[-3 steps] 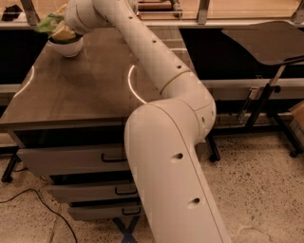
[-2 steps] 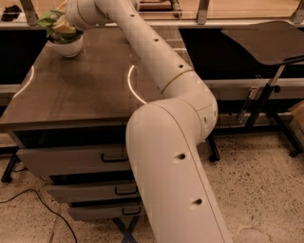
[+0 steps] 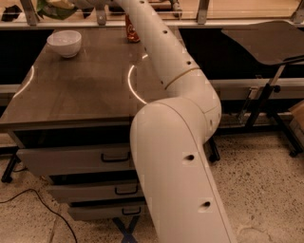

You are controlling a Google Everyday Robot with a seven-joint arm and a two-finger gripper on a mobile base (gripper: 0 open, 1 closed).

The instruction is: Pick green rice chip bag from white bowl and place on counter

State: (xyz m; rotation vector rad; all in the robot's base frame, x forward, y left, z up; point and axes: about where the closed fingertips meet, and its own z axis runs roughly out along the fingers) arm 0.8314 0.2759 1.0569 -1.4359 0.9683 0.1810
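We see the gripper [image 3: 77, 4] at the very top edge of the view, at about 11 o'clock from the middle of the large glossy grey-brown counter [image 3: 85, 88]. It is mostly cut off by the frame. It is closed on the crinkly light-green rice chip bag [image 3: 49, 10], which hangs in the air to the left of it, and only the lower part of the bag shows.

The bag is clear of the small round glossy white bowl [image 3: 64, 42], which stands on the counter's far left corner at about 6 o'clock from the bag, and we see nothing in it.

A red soda can [image 3: 132, 28] stands upright at the counter's far edge, at 3 o'clock from the bowl and well apart from it. The thick white robot arm [image 3: 164, 57] reaches across the counter's right side. Three grey handled drawers [image 3: 114, 159] sit under the counter.
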